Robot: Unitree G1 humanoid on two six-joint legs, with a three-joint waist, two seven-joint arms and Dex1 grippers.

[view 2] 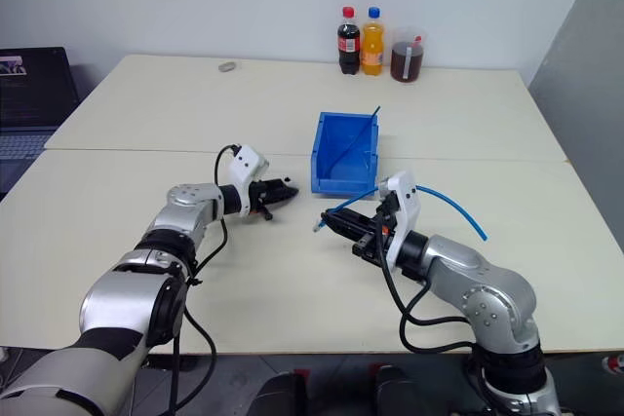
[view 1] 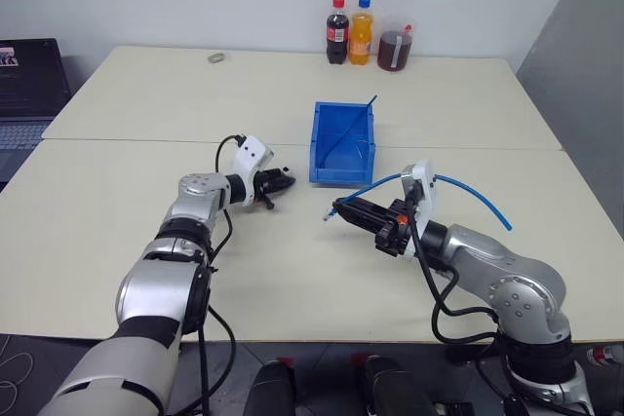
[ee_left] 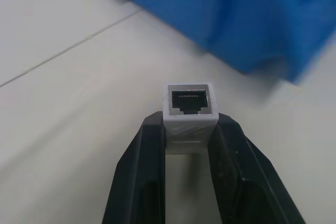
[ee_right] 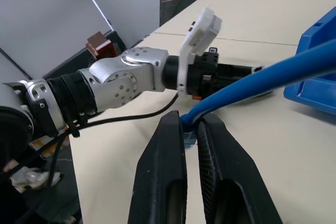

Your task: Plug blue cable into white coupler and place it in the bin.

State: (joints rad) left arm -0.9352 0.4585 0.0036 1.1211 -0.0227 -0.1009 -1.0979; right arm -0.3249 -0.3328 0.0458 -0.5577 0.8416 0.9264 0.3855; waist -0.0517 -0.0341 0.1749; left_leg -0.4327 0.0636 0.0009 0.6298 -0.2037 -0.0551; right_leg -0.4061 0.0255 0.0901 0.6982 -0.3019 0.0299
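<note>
The white coupler (ee_left: 190, 104) sits pinched between the fingers of my left gripper (view 1: 285, 180), its dark socket facing outward, just above the table left of the bin. My right gripper (view 1: 343, 209) is shut on the blue cable (view 1: 468, 188) close to its plug end, pointing left toward the left gripper. A short gap separates the two. The cable arcs back over my right wrist and hangs free to the right. The bright blue bin (view 1: 336, 174) stands open on the table just behind both grippers.
A thin dark-blue rod (view 1: 351, 132) leans inside the bin. Two bottles (view 1: 349, 32) and a cup of dark liquid (view 1: 394, 50) stand at the table's far edge. A small grey object (view 1: 216, 57) lies far left, and a laptop (view 1: 24, 75) sits beyond the left edge.
</note>
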